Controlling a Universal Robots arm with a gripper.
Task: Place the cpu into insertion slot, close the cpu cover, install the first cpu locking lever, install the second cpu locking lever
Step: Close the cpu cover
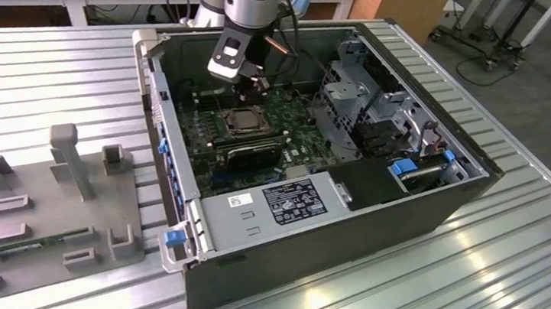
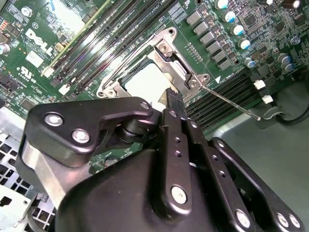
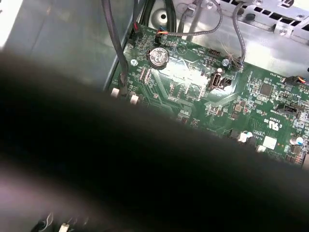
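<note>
— Where is the cpu (image 2: 145,79) sitting?
— It is lying flat in the insertion slot (image 1: 242,121), and the cpu cover (image 2: 179,67) seems to be lying down around it.
— And the jaws?
— They are pressing together on nothing, hovering just over the cover's edge. A thin locking lever (image 2: 231,102) is sticking out from the socket corner just beside their tip, its long axis slanting away over the memory slots (image 2: 241,89).
</note>
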